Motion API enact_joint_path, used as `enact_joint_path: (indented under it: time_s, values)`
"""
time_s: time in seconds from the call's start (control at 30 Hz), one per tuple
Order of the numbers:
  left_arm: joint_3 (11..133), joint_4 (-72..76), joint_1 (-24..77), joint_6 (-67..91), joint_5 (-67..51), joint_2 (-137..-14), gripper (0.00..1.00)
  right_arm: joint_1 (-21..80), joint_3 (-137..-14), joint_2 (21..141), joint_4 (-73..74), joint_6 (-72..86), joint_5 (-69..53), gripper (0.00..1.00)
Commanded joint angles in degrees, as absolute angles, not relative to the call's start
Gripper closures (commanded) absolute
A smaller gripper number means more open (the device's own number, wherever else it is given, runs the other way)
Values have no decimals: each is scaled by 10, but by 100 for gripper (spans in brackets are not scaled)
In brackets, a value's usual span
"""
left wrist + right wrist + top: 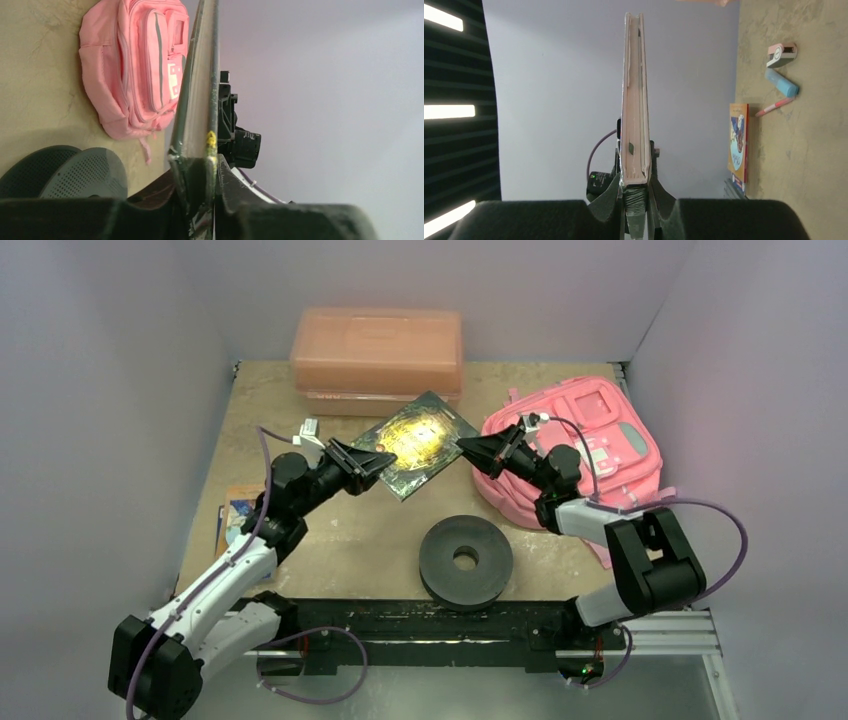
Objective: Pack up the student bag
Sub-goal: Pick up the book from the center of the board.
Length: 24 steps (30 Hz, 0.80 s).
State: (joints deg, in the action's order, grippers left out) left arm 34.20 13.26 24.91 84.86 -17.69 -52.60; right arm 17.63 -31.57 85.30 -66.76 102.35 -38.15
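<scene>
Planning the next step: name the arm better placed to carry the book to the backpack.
Right, probably. The right gripper and left gripper both clamp the book, but the right one sits beside the pink backpack; the left is farther off.

dark book (pixel 420 443) centre | left gripper (pixel 380 462) grips its left corner | right gripper (pixel 468 448) grips its right corner | student bag (pixel 590 445) far right | black ring (pixel 440 565) near

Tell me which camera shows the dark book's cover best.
Top external: the book faces that camera, so its dark cover with the gold pattern shows almost whole. The left wrist view catches the book edge-on, a thin strip and no cover. The right wrist view too sees only its page edge.
</scene>
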Motion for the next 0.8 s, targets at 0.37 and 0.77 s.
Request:
enact_joint_path:
  time_s: [0.37, 0.77]
  values:
    - [404, -92, 253, 733, -59, -445, 100, 178, -401, 691, -232, 635, -351, 43]
    - [535, -349, 253, 616, 60, -432, 100, 178, -557, 695, 145, 269, -128, 11]
